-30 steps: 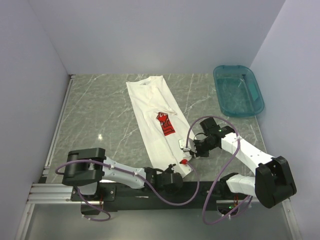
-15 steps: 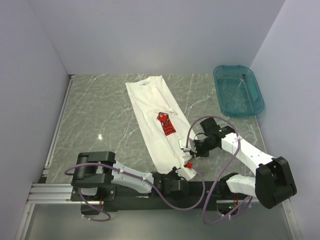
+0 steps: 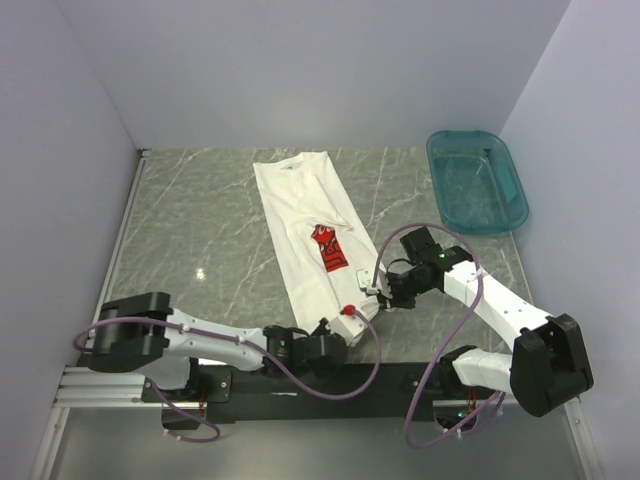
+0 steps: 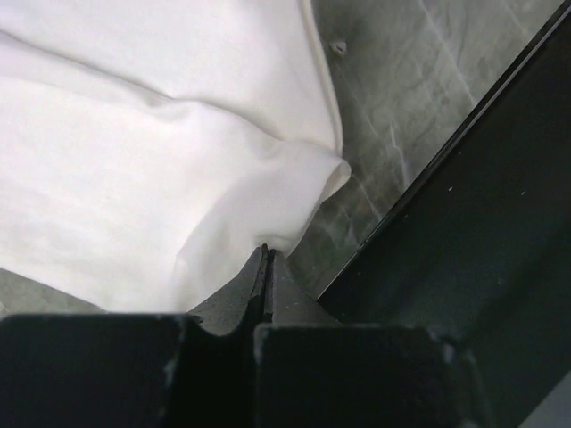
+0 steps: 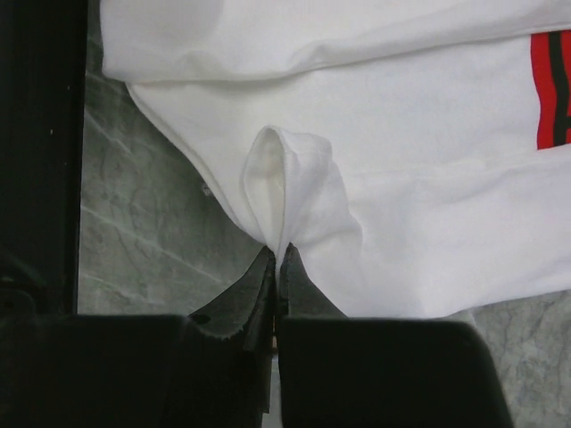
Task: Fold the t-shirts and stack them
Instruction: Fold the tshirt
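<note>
Top view: the t-shirt (image 3: 305,215) lies as a long folded strip mid-table (image 3: 200,230), with its hem end nearest my arms. My left gripper (image 4: 265,253) is pinched tight on a hem corner. My right gripper (image 5: 277,254) is likewise clamped on a bunched fold of the hem. The teal basin (image 3: 478,182) stands far right, well apart.

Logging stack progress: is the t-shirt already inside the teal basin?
No, the t-shirt lies stretched out on the table, apart from and left of the teal basin.
</note>
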